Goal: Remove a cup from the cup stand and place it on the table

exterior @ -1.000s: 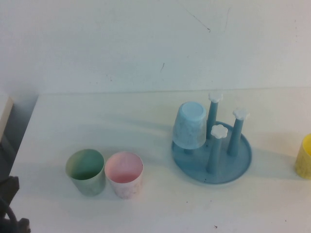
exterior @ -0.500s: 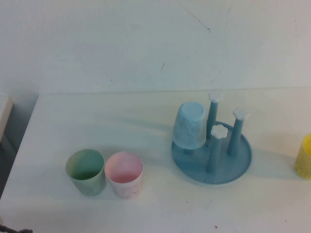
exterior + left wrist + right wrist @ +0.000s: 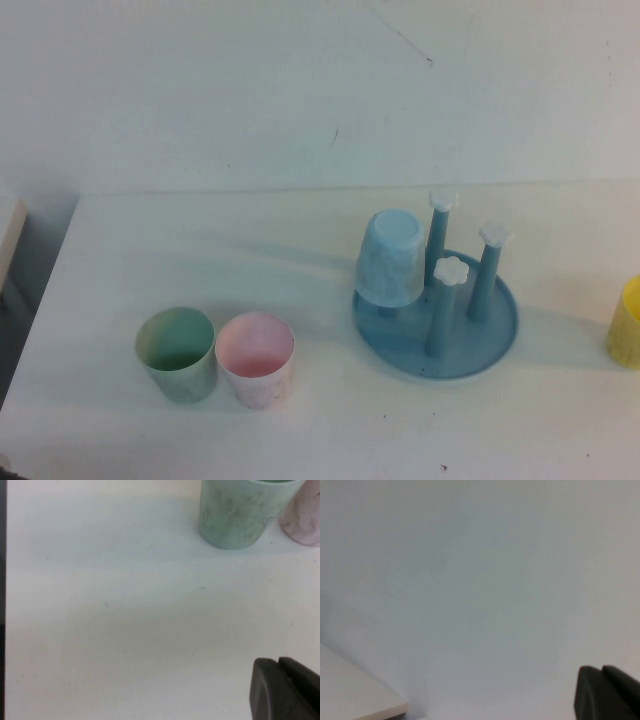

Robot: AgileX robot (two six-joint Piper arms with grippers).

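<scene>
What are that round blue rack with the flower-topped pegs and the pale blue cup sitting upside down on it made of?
Round blue rack: probably moulded plastic, judging by its even matte colour and white flower-shaped caps. Upside-down pale blue cup: likely thin plastic, with a faintly mottled wall. Left gripper is shut over the bare white tabletop; right gripper is shut, moving away from it all.

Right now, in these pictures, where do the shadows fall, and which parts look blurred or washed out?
High view: soft light, with faint shadows left of the cup stand and the light blue cup; the yellow cup is cut by the frame edge. Left wrist view: the left gripper, shut, is a dark blur over the table. Right wrist view: the right gripper, shut, is blurred against a washed-out, featureless pale surface.
</scene>
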